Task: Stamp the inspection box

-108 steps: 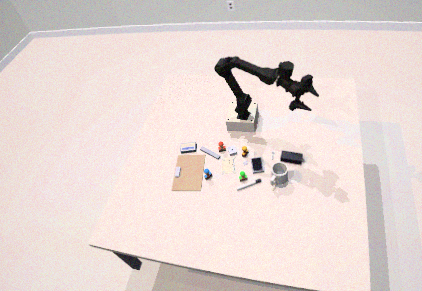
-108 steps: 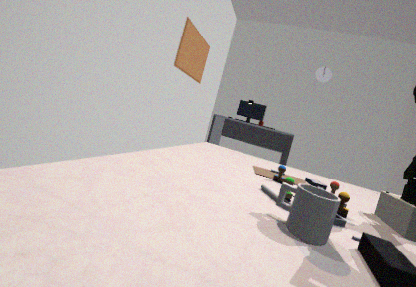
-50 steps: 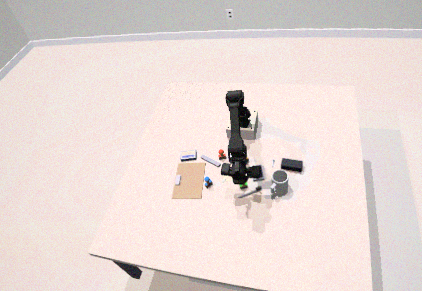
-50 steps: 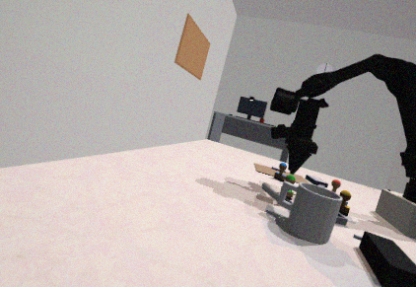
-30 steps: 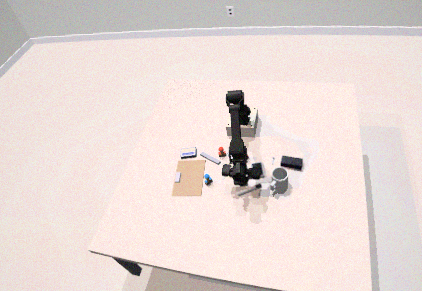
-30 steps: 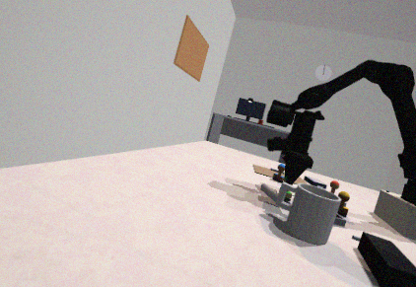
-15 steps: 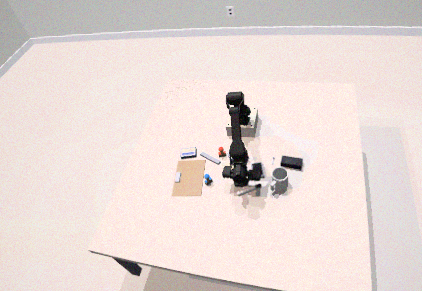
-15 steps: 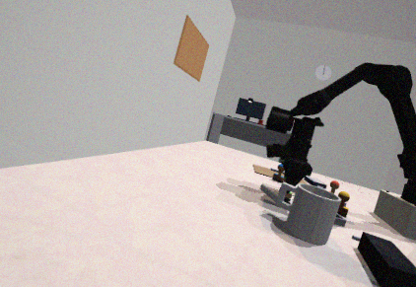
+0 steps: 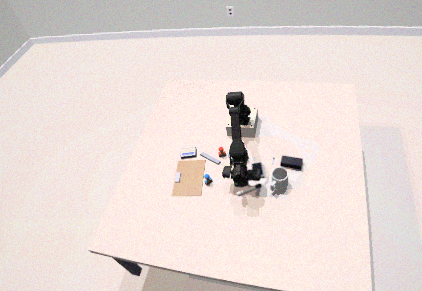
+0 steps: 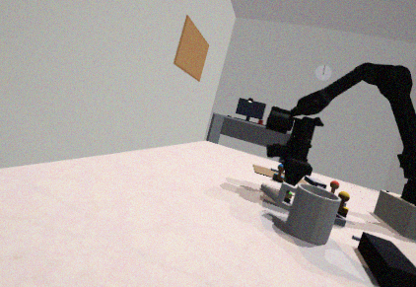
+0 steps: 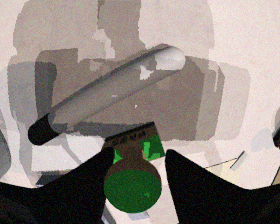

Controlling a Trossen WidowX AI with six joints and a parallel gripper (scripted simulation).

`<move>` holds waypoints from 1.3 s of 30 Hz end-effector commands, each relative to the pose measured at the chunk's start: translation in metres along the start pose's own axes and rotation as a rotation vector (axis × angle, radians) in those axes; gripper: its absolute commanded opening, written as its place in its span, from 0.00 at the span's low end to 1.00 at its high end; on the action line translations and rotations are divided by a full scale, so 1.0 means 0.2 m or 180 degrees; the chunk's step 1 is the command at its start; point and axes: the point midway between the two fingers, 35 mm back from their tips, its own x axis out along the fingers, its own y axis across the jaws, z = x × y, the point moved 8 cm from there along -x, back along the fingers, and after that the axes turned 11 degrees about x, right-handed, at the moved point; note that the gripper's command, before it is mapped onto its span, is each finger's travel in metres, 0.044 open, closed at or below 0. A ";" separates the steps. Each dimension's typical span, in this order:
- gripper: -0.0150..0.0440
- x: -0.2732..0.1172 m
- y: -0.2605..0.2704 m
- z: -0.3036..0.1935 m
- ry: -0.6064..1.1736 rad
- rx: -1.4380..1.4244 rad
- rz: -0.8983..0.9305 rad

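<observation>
The PASS stamp [image 11: 131, 187] has a green ball knob and a brown block with dark lettering; a bit of its green also shows through the mug handle in the exterior view. My gripper [image 11: 139, 155] [image 10: 294, 183] points down and is still open around this stamp, with one finger on each side of its neck. The stamp looks upright; whether its base touches the bench I cannot tell. In the top view the arm hides it. A dark flat thing [image 9: 257, 167], perhaps the ink pad, lies beside the gripper. A pale card edge [image 11: 220, 174] shows right of the fingers; its box is hidden.
A grey marker [image 9: 248, 190] [image 11: 117, 90] lies just in front of the stamp. A grey mug [image 9: 280, 181] [image 10: 313, 215] stands close by. A blue-knobbed stamp [image 9: 207, 178], a red-knobbed stamp [image 9: 221, 151], a yellow-knobbed stamp [image 10: 344, 196], a brown board [image 9: 190, 185] and a black block [image 9: 291, 162] are around.
</observation>
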 end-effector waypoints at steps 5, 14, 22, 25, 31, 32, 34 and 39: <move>0.25 -0.02 0.00 0.00 -0.0002 0.0000 -0.0003; 0.25 -0.04 0.00 0.00 -0.0003 0.0000 -0.0001; 0.25 -0.06 0.00 0.01 -0.0003 0.0000 0.0001; 0.25 -0.07 0.00 0.01 -0.0003 0.0000 0.0001; 0.25 -0.08 0.00 0.01 -0.0003 0.0000 0.0003; 0.25 -0.08 0.00 0.01 -0.0003 0.0000 0.0003; 0.25 -0.09 -0.01 0.01 -0.0003 0.0000 0.0003; 0.25 -0.10 -0.01 0.01 -0.0003 0.0000 0.0004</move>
